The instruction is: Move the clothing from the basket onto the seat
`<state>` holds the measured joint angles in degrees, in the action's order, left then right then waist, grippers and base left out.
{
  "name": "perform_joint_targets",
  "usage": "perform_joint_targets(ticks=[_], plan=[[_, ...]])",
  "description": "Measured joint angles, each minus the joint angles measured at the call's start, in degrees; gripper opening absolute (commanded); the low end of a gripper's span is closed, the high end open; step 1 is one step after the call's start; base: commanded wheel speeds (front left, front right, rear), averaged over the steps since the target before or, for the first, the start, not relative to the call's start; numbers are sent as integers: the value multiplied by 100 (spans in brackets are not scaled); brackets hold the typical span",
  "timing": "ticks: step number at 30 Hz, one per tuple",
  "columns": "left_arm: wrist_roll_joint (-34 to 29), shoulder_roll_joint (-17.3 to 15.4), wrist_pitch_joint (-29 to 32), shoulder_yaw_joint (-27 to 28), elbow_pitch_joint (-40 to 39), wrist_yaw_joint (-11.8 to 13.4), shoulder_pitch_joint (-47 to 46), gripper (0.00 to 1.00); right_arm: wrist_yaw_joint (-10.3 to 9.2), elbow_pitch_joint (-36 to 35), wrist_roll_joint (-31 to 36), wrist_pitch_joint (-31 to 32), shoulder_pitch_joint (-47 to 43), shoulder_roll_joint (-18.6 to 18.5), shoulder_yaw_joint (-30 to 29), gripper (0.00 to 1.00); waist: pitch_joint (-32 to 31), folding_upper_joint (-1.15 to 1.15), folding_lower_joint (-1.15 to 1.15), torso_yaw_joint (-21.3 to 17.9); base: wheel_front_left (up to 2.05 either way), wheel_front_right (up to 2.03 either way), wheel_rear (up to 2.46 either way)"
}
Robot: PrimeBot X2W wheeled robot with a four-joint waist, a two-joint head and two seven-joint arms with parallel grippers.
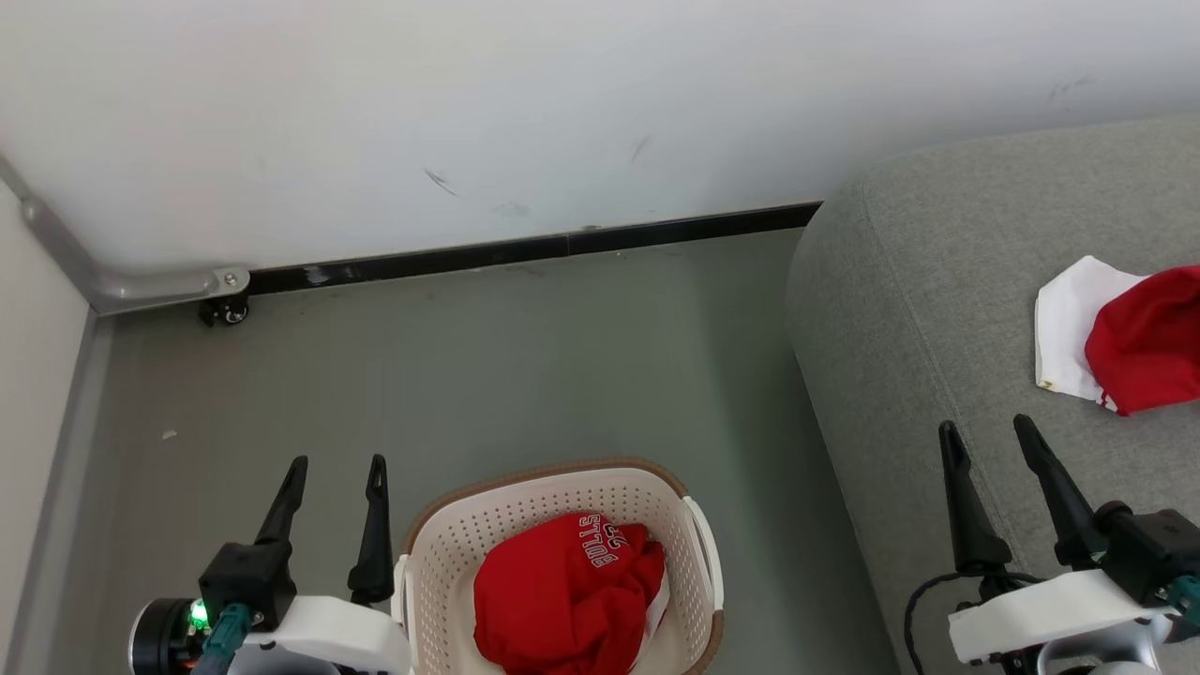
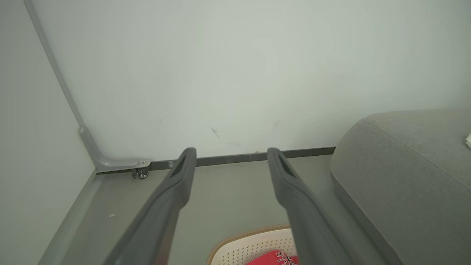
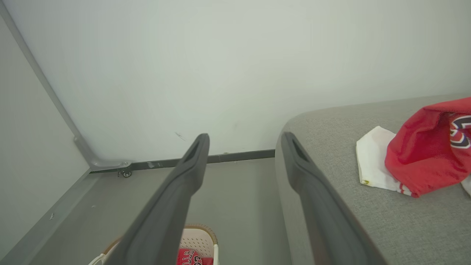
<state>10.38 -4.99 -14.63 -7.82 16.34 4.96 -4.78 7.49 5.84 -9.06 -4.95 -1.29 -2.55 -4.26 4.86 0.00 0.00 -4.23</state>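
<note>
Starting on the left: the left claw (image 1: 337, 461) is spread wide with nothing in it, hanging over the floor (image 1: 562, 356) just beside the basket (image 1: 553, 469). The basket sits on the floor with a crumpled red jersey (image 1: 562, 591) inside, BULLS lettering facing up, so that's the next thing to grab imo. I'd bring a claw straight down over the middle of the heap and go for a thick fold rather than the flat top layer. Keep the fingers off the perforated wall so the basket doesn't get dragged along. Then lift high enough that the dangling fabric clears the brown rim before swinging right to the seat (image 1: 937, 300). Over the seat's near edge, the right claw (image 1: 984, 424) is also spread and empty. Further right, a red garment (image 1: 1148, 337) lies partly over a white cloth (image 1: 1069, 328) on the cushion, so I'd drop the next one on bare grey beside them.
</note>
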Motion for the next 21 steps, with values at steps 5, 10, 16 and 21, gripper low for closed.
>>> perform_joint_targets(ticks=[5, 10, 16, 21], plan=[[-66, -53, 0, -68, 80, -52, -218, 100, 0, -133, 11, 0, 5, 11, -108, 100, 185, 0, 0, -42, 0, 0, 0], [-159, -114, 5, -134, 223, -134, -420, 100, 0, -265, 13, 0, 13, 13, -121, 100, 391, 0, 0, -84, 0, 0, 0], [-214, -185, 69, -233, 386, -191, -622, 100, 0, -436, 64, -1, 30, 18, -142, 100, 607, 0, 0, -133, 0, 0, 0], [-303, -193, 108, -338, 537, -254, -773, 100, 0, -581, 64, -9, 49, 21, -180, 100, 832, 0, 0, -190, 0, 0, 0]])
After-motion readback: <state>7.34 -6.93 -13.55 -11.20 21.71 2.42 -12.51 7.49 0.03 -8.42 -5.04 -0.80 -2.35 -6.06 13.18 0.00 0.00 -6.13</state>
